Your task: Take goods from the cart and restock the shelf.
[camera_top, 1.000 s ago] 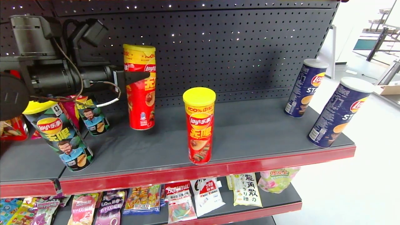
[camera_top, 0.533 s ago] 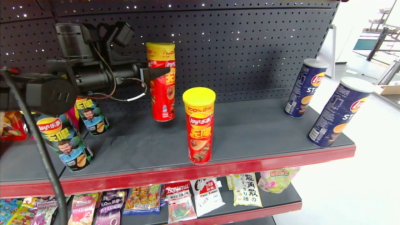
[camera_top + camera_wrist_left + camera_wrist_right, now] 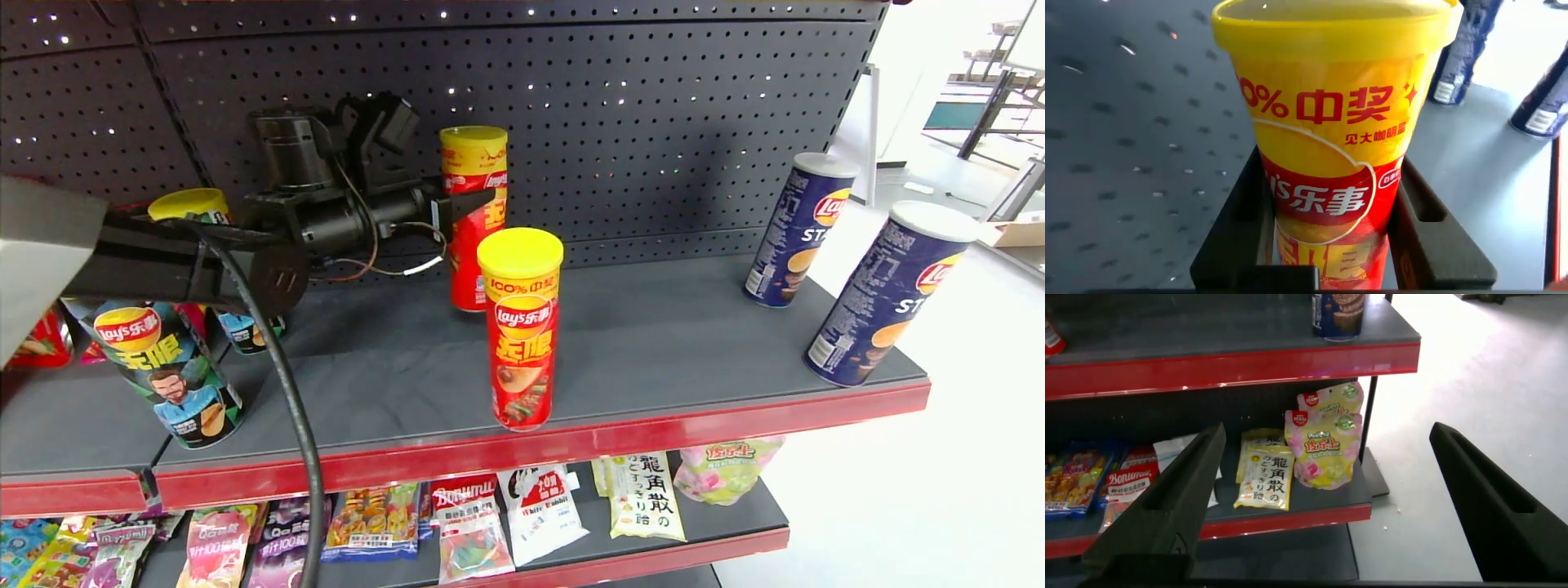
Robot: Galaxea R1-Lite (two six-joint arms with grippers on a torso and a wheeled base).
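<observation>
The left jaws are clamped on the upper part of a tall red cardboard crisp tube with a yellow lid [image 3: 472,220], held upright close to the black pegboard back [image 3: 653,122] of the dark grey shelf [image 3: 653,343]. A matching red tube [image 3: 521,343] stands just forward of those jaws, at the shelf's front edge. The right jaws gape wide and empty, facing a lower shelf [image 3: 1290,522] of snack bags [image 3: 1323,449].

Pale floor [image 3: 898,506], cardboard box [image 3: 1016,234] at right
</observation>
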